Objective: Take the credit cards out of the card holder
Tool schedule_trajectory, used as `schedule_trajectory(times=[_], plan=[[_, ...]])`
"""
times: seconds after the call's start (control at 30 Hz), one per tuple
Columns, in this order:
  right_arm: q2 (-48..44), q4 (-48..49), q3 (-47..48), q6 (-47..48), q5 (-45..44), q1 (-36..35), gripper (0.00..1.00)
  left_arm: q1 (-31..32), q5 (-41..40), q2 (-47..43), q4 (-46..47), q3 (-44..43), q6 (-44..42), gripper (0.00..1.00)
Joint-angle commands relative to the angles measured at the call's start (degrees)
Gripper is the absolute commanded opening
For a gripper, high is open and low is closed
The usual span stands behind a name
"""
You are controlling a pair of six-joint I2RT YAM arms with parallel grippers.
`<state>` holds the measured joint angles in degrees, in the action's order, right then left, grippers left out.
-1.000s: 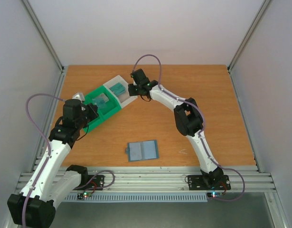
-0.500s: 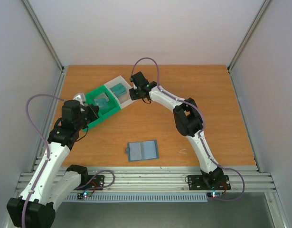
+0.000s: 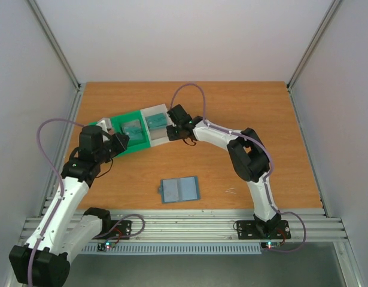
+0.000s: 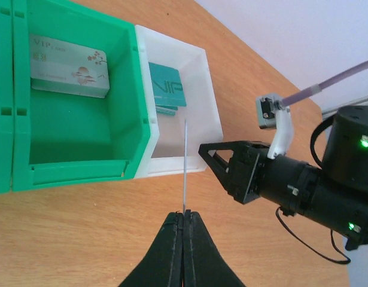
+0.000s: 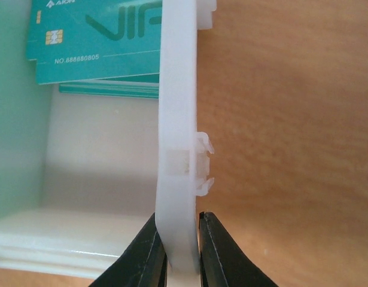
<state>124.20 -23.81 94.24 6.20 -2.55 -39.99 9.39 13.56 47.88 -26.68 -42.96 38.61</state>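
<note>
While my left gripper (image 4: 184, 216) pinches a thin card (image 4: 185, 161), my right gripper (image 5: 182, 230) clamps the white bin (image 5: 178, 119)

Seen from my left wrist, my two fingers are pressed flat together and the thin card stands up from between their tips. It is edge-on to the lens, so I see only a fine pale line and cannot tell its face. It is held above the table (image 3: 243, 107), close to the white bin's near wall.

My right gripper is closed on the white bin's side wall, with one finger inside, one outside and both touching the plastic. A small clip on the wall's outer face sits just beyond my fingertips.

Inside that bin lies a teal card (image 5: 94, 36) marked VIP, with a chip. It rests on a second teal card whose edge shows just beneath it. The white bin sits tight against the green tray (image 4: 142, 125). In the tray's compartment a pale card (image 4: 70, 58) with a flower print lies flat.

The card holder (image 3: 179, 189) lies open and flat on the table, nearer my bases and between my two arms — well apart from both grippers and from the tray. From above it is too small for me to tell whether its pockets hold anything
</note>
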Motion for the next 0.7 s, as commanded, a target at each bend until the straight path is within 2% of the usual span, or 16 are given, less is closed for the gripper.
schedule_trajectory(times=[0.0,0.27,0.47,0.57,0.67], plan=[[-4.39,1.64,-7.7,-3.72,0.17,-0.9,0.15,-0.25,3.23,1.78,1.92,-1.07,1.06,0.0],[-8.79,5.02,-15.65,-5.26,1.83,-1.53,0.18,0.93,1.87,6.23,7.32,-0.24,4.8,0.0],[-12.35,3.92,-17.92,-6.11,-0.12,-1.52,0.34,3.44,-0.99,12.79,8.68,-4.3,3.18,0.0],[-15.71,1.82,-18.91,-8.4,-0.03,-1.53,0.47,4.09,-2.28,15.7,10.43,-5.67,2.06,0.0],[-20.33,2.83,-22.69,-8.69,3.93,-1.61,0.62,4.57,-1.65,18.9,13.51,-6.74,1.5,0.0]])
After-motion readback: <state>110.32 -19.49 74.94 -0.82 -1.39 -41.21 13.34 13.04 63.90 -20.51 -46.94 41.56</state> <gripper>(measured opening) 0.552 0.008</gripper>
